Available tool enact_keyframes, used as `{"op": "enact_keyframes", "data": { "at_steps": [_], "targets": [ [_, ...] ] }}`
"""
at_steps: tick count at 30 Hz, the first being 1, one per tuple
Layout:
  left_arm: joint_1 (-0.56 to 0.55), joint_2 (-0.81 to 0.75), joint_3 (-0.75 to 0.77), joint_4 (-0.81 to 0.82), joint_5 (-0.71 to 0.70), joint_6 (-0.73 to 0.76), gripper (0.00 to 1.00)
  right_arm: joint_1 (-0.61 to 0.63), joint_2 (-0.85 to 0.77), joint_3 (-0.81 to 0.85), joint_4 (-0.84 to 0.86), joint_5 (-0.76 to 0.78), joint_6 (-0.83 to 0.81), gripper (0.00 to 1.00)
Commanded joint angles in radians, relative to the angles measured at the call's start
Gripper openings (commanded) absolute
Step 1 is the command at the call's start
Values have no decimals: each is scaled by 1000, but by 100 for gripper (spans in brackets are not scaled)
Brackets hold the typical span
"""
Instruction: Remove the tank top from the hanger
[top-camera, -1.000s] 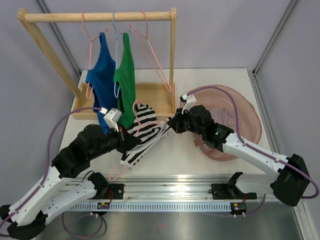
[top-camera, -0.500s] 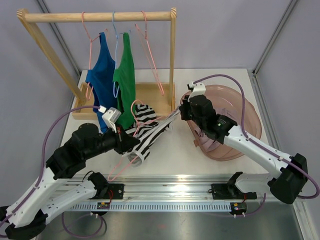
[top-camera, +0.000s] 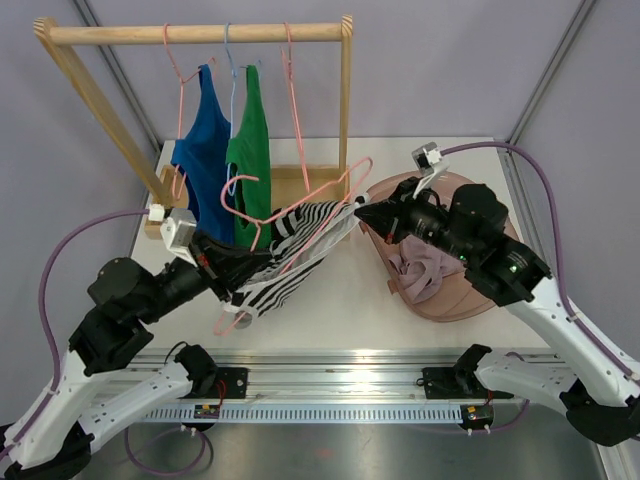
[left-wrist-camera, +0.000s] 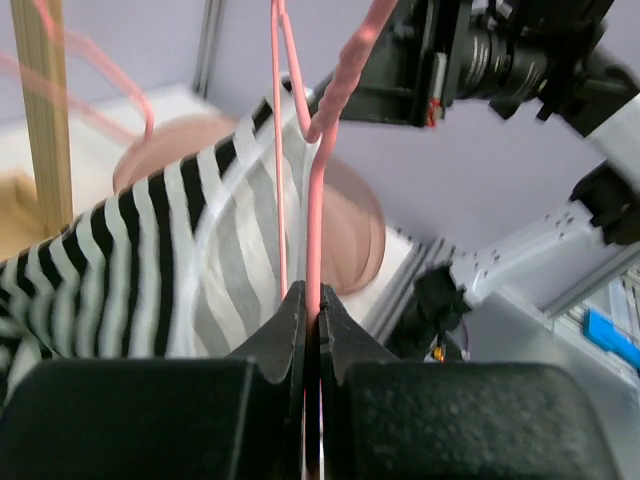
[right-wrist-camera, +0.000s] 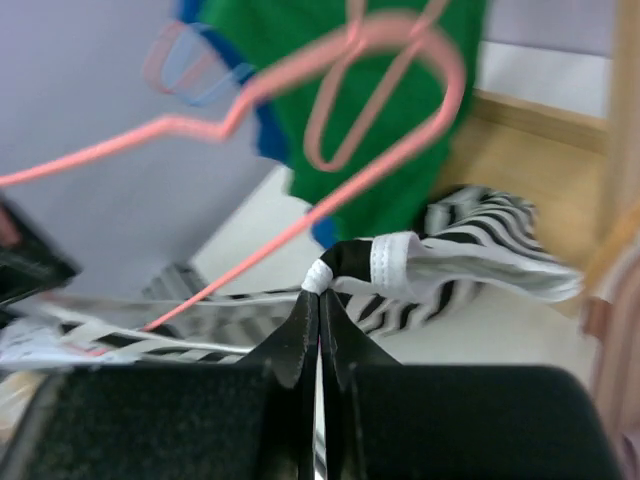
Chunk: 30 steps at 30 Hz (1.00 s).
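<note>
A black-and-white striped tank top (top-camera: 296, 262) hangs stretched in the air on a pink wire hanger (top-camera: 300, 205) between my two arms. My left gripper (top-camera: 232, 272) is shut on the hanger's wire (left-wrist-camera: 315, 220), with the striped cloth (left-wrist-camera: 150, 270) beside it. My right gripper (top-camera: 360, 208) is shut on the top's white-edged strap (right-wrist-camera: 385, 258) and holds it to the right, next to the hanger's pink wire (right-wrist-camera: 330, 120).
A wooden rack (top-camera: 200, 34) at the back left holds a blue top (top-camera: 205, 150), a green top (top-camera: 250, 150) and an empty pink hanger (top-camera: 292, 90). A pink tub (top-camera: 495, 235) with clothes stands at the right under my right arm.
Both arms have risen and pulled apart. The hanger and striped top are lifted off the table and stretched. My right gripper moved up and right with the strap.
</note>
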Motion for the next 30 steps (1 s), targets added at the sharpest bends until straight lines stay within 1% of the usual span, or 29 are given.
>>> {"op": "enact_keyframes", "data": {
  "at_steps": [1,2,3,4,5,6,8,9,10,11,13,14,17,18,19,20,22,23,25,27,28,29,30],
  "targets": [
    [-3,-34,-20,419,-2,61,0,-5,-2,87,-13,-285,53,0],
    [-3,-34,-54,488,-21,71,0,-4,13,101,-8,-365,63,0],
    [-3,-25,-66,613,-84,80,0,-4,21,130,-1,-399,78,0],
    [-4,-14,-77,669,-119,90,0,-4,30,148,1,-422,84,0],
    [-4,3,-80,718,-205,116,0,-4,45,169,1,-460,87,0],
    [-3,21,-70,791,-241,136,0,0,53,214,-7,-473,87,0],
    [-4,98,-36,824,-334,182,0,3,73,257,-8,-505,92,0],
    [-4,124,5,839,-407,195,0,6,81,297,-5,-519,98,0],
    [-3,158,21,844,-431,207,0,7,85,312,-7,-531,101,0],
    [-3,169,33,852,-474,234,0,9,96,328,-4,-552,106,0],
    [-3,179,41,881,-500,250,0,21,102,345,32,-586,129,0],
    [-4,181,42,883,-535,273,0,26,105,343,48,-618,139,0],
    [-4,167,50,838,-578,290,0,50,101,329,73,-628,149,0],
    [-3,164,58,773,-581,287,0,53,101,317,44,-606,123,0],
    [-4,166,75,739,-600,284,0,59,101,306,24,-552,106,0],
    [-4,175,90,647,-615,272,0,59,99,256,4,-531,84,0],
    [-3,184,128,556,-638,246,0,62,98,176,19,-504,86,0],
    [-4,189,134,478,-646,230,0,67,101,98,29,-487,90,0],
    [-4,184,127,423,-651,198,0,82,117,32,29,-410,86,0],
    [-4,176,116,366,-670,178,0,93,131,-54,36,-370,83,1],
    [-4,173,113,350,-670,164,0,95,139,-79,42,-326,86,31],
    [-3,175,113,320,-670,160,0,96,143,-120,52,-306,87,52],
    [-3,182,119,303,-674,152,0,96,142,-134,53,-281,87,76]
  ]
}}
